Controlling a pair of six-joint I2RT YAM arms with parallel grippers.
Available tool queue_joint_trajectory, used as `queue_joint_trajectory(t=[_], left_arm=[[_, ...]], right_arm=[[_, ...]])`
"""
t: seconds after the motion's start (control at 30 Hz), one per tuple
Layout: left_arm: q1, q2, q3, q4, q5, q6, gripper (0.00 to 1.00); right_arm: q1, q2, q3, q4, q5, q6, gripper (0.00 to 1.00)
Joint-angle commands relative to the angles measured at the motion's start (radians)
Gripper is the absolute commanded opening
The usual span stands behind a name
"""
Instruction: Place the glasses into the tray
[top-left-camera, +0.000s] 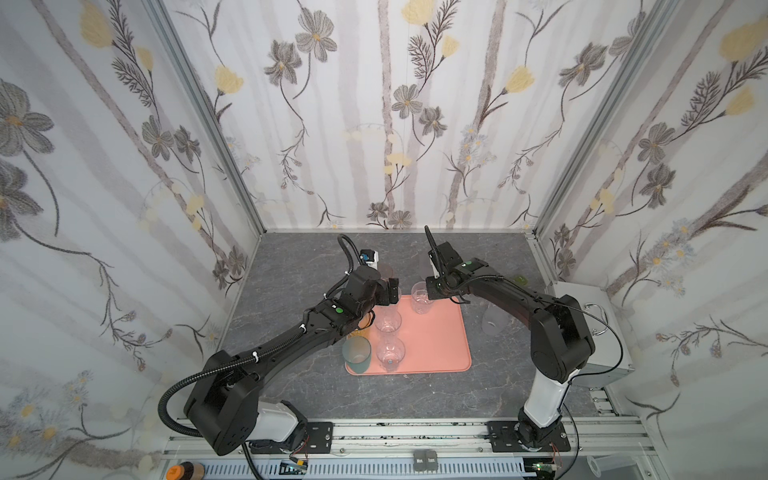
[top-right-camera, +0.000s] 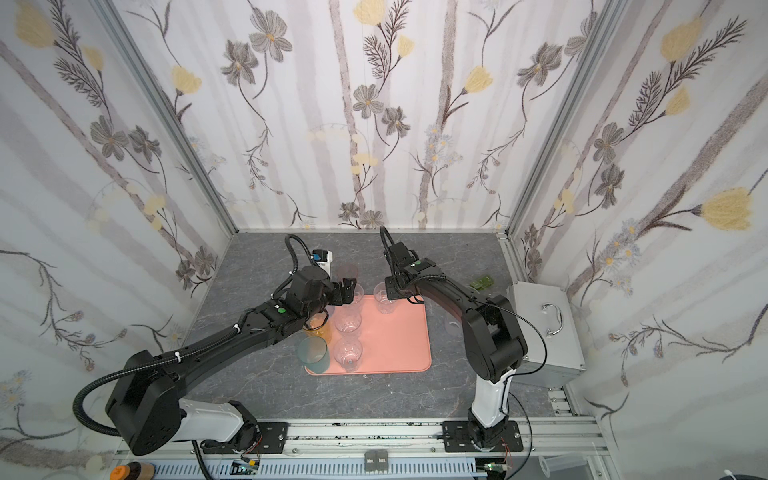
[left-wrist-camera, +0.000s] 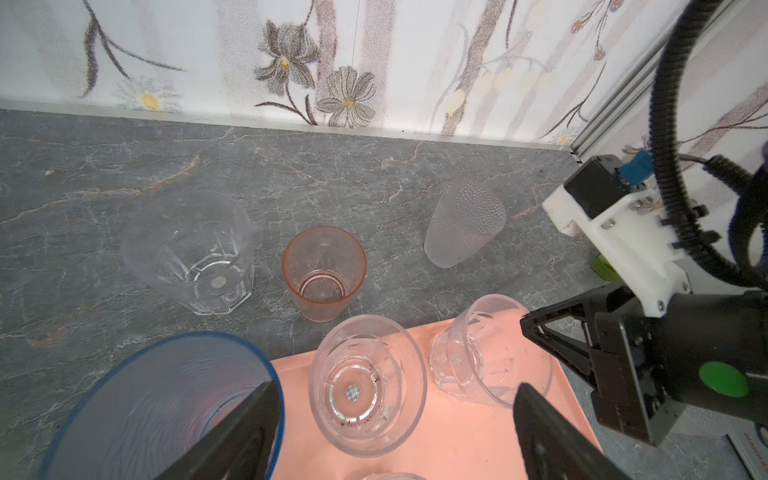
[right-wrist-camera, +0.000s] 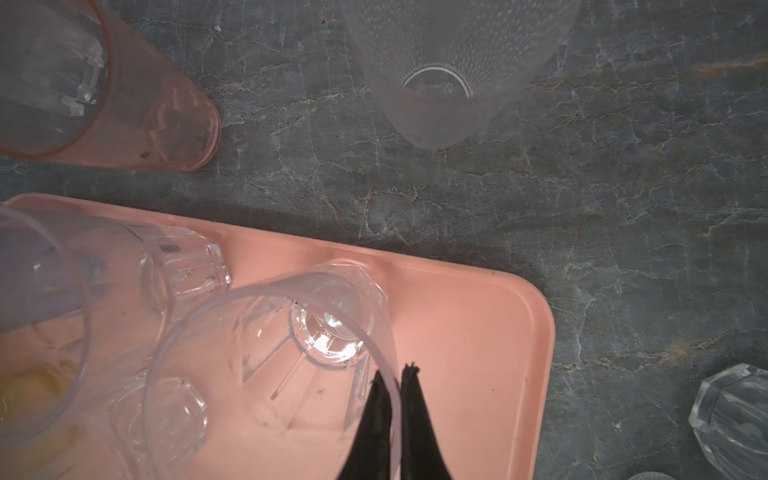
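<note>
Tray (top-left-camera: 440, 345): salmon-pink, flat on the grey marbled table (top-left-camera: 291, 299), between the left arm (top-left-camera: 282, 345) and the right arm (top-left-camera: 511, 297)
Right gripper (right-wrist-camera: 392, 374): closed on the rim of a clear faceted glass (right-wrist-camera: 270, 332), pinching its wall from inside and outside
Held glass position: at the tray's far edge, base over the pink surface; whether it rests there I cannot tell
Left gripper (left-wrist-camera: 397, 388): jaws spread wide, gripping nothing, above a clear flared glass (left-wrist-camera: 368, 386) that stands in the tray
Also in the tray: teal glass (top-left-camera: 356, 353) at the near left corner, near clear glass (top-left-camera: 390, 353) just beside it, middle clear glass (top-left-camera: 387, 322) behind that, amber glass (top-right-camera: 318, 330) partly hidden under the left arm
Tray corner: blue-rimmed glass (left-wrist-camera: 166, 415), close under the left gripper
On the table beyond the tray: pink-red tumbler (left-wrist-camera: 324, 274), wide clear tumbler (left-wrist-camera: 189, 253), dotted frosted glass (left-wrist-camera: 465, 224)
Right of the tray: frosted glass (top-left-camera: 494, 322), beside the right arm
</note>
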Motion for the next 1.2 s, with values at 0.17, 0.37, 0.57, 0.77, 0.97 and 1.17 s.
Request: queue_joint_trajectory(t=[0.17,0.37,0.57,0.77,0.97,1.17], left_arm=[[0.001,0.004,0.007,0.031,-0.015,0.007,0.90],[0.000,-0.001,0.001,0.031,-0.014,0.002,0.91],[0.001,0.001,0.006,0.031,-0.015,0.004,0.90],[-0.001,0.003,0.007,0.031,-0.011,0.001,0.91],[0.000,0.004,0.010,0.031,-0.015,0.005,0.90],[-0.002,-0.011,0.001,0.031,-0.077,-0.005,0.93]], right_arm=[[0.009,0.051,0.047,-0.010,0.002,-0.009,0.02],[0.010,0.075,0.067,-0.016,0.012,-0.007,0.04],[0.011,0.088,0.075,-0.010,-0.007,0.001,0.07],[0.011,0.079,0.073,-0.005,-0.035,0.015,0.21],[-0.004,0.021,0.070,0.025,-0.140,0.037,0.29],[-0.066,-0.117,0.011,0.136,-0.259,0.147,0.40]])
